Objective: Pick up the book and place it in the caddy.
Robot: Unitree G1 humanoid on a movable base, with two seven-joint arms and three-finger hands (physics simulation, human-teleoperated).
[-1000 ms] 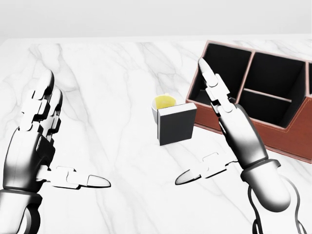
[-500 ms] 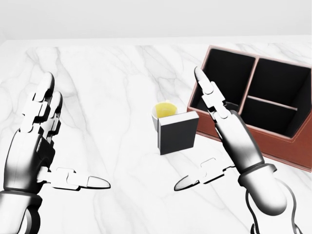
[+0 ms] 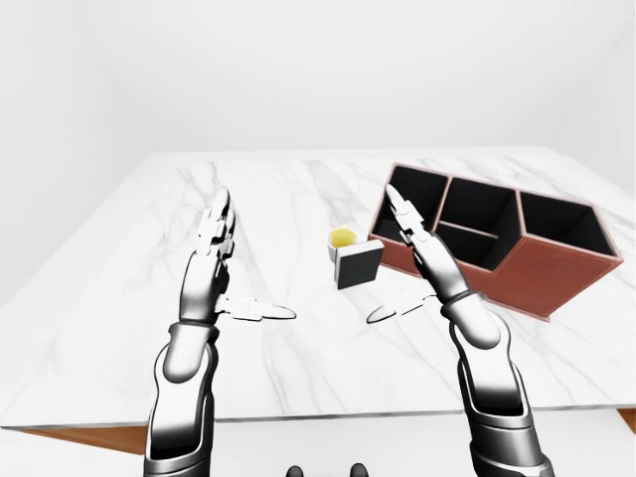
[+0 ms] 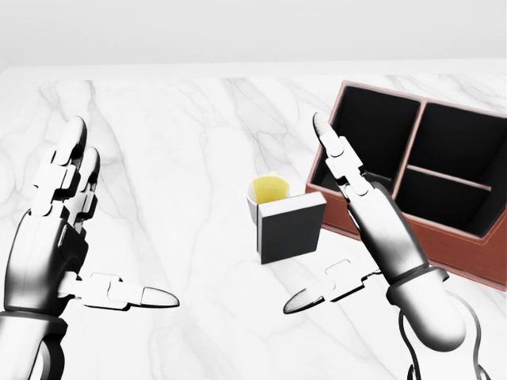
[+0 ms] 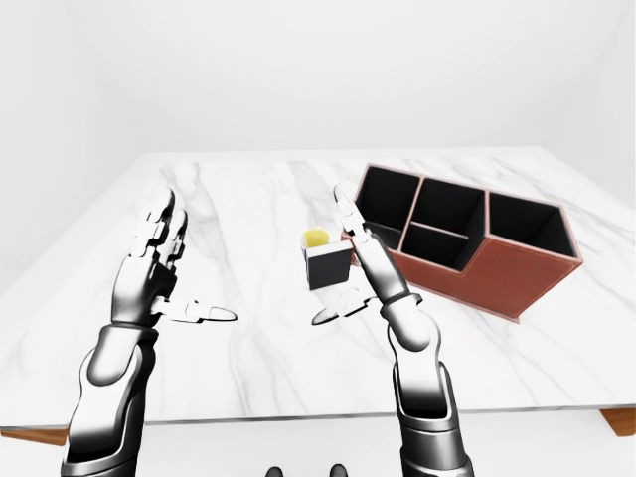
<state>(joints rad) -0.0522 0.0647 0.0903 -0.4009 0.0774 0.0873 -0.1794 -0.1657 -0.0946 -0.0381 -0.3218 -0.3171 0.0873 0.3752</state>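
Note:
A small dark book (image 4: 290,230) with a white top edge stands upright on the marble table (image 4: 190,142), just left of the brown caddy (image 4: 444,237). The caddy has several black compartments and sits at the right of the head view. My right hand (image 4: 329,229) is open, its fingers stretched up beside the book's right edge and its thumb low below it, not touching. At the left of the head view my left hand (image 4: 103,237) is open too, well away from the book.
A white cup with yellow contents (image 4: 266,190) stands directly behind the book. The table's near edge (image 3: 298,422) shows in the left-eye view, with plain white walls beyond the far edge.
The view has shifted slightly, so book and caddy sit a little lower and further right. My right hand has edged up nearer the book. The left hand is still.

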